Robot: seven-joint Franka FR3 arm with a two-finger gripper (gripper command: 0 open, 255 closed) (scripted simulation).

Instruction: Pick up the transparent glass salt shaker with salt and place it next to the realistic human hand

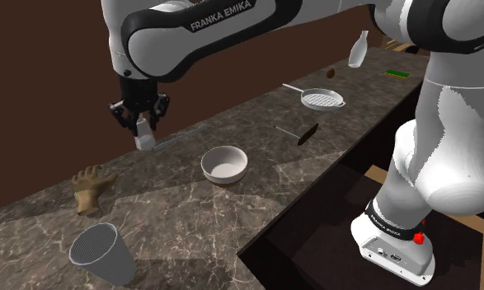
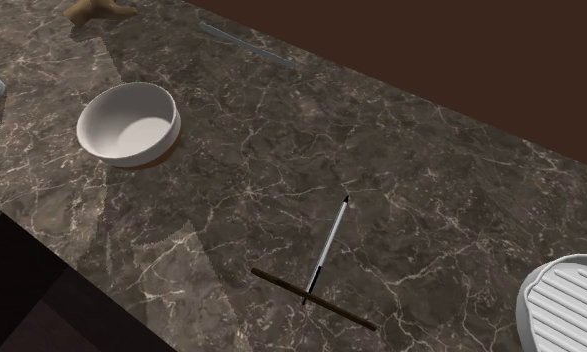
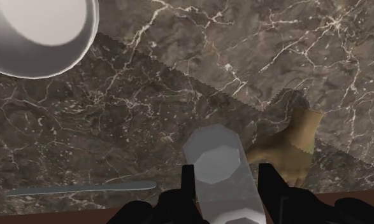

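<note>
Black jaws are gripping a pale, see-through salt shaker (image 1: 144, 138) from both sides, holding it over the dark marble worktop (image 1: 174, 216) close to its back edge. A tan model hand (image 1: 91, 188) is lying on the worktop near the shaker, apart from it. A white bowl (image 1: 224, 165) is sitting toward the shoulder view's right of the shaker. A grey ribbed cup (image 1: 102, 254) is standing by the front edge.

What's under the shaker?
Marble counter; the shaker hangs above it. The tan model hand lies beside, not under. The spot straight below is covered by the shaker.
</note>
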